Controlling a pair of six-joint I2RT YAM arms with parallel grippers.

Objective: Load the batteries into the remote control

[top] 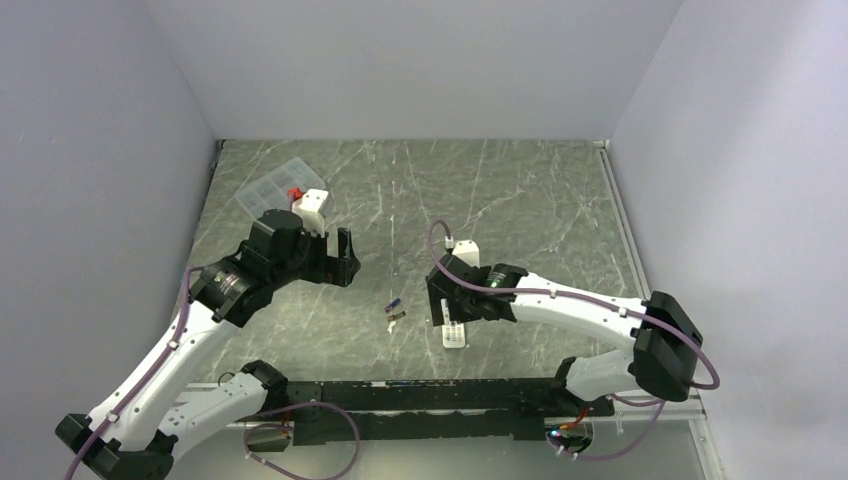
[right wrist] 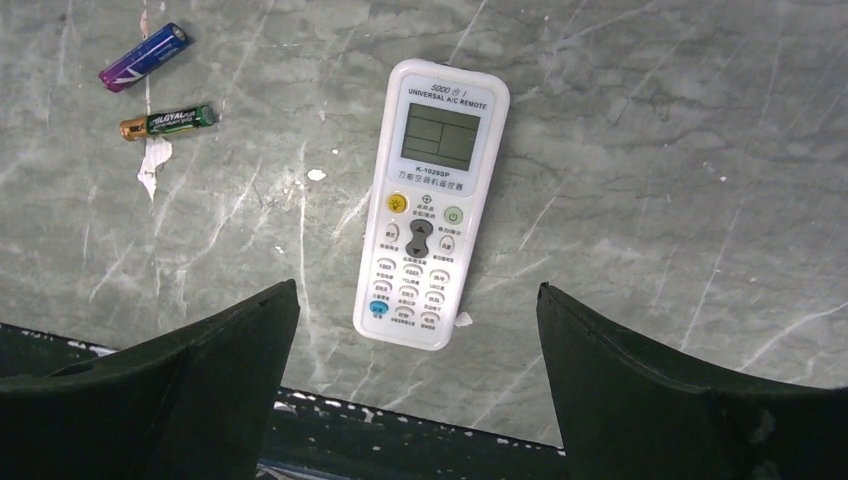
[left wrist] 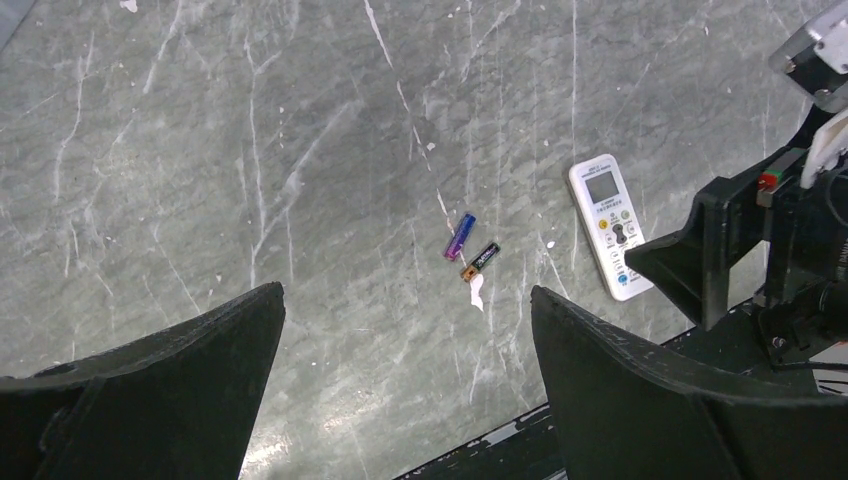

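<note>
The left claw (left wrist: 405, 292) hangs spread wide and holds nothing, over the left half of the bench (top: 520, 200). By the middle of the near edge lie the batteries (right wrist: 145, 57), one purple-blue, one dark green with a copper end. Both lie slanted, with bare top around them. Just right of them, not touching, the white remote control (right wrist: 430, 200) lies buttons up, screen end toward the far edge. It sits under the right claw (right wrist: 418, 290), also spread wide.

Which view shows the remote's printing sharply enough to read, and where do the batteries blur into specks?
Right wrist: the remote control is sharp, header print legible, batteries crisp, lighting even. Left wrist: remote smaller, its text unreadable. Top external: batteries are mere coloured specks, remote a white sliver.
</note>
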